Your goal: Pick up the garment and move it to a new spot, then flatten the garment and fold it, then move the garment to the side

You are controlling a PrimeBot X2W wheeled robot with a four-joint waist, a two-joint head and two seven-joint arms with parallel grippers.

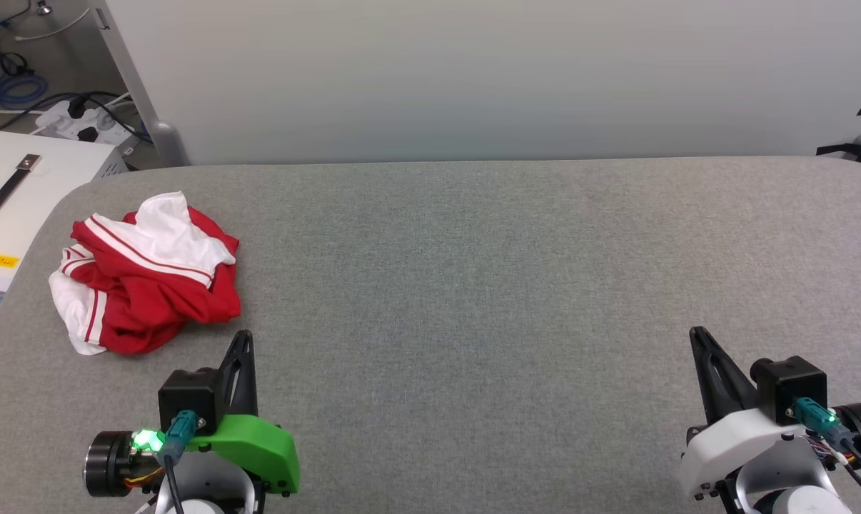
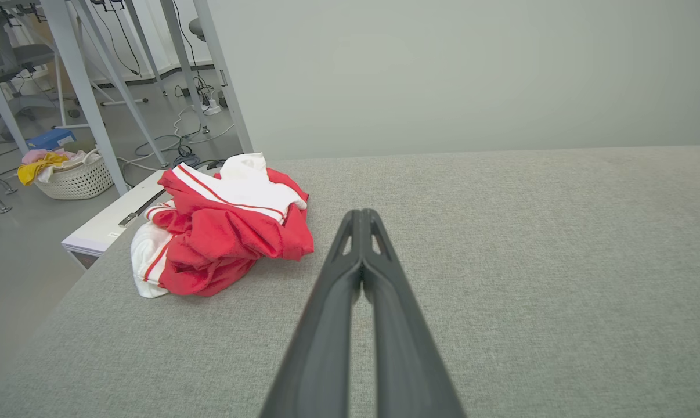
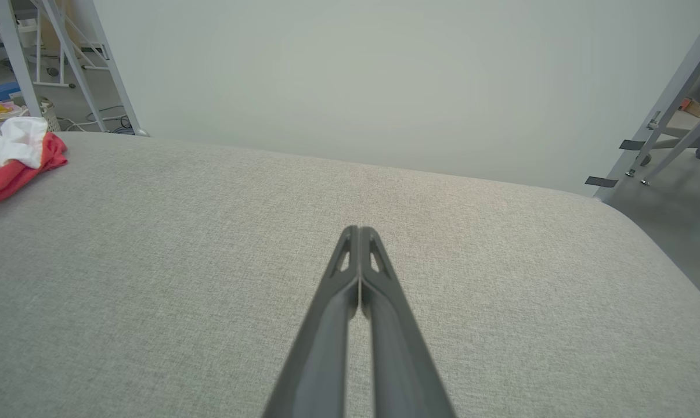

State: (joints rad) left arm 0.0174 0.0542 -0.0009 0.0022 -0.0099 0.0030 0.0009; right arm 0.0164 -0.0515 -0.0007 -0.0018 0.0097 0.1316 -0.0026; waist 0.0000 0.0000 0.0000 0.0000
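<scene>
The left tool (image 1: 244, 335) and right tool (image 1: 696, 330) sit low at either side, both closed, pointing forward.

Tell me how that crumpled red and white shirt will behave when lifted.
The garment lies in a soft crumpled heap with loose folds, so it will probably hang limp and unfurl rather than hold shape. It looks like thin fabric, so it is likely light. Pushed across the textured grey table, it would probably bunch rather than slide.
</scene>
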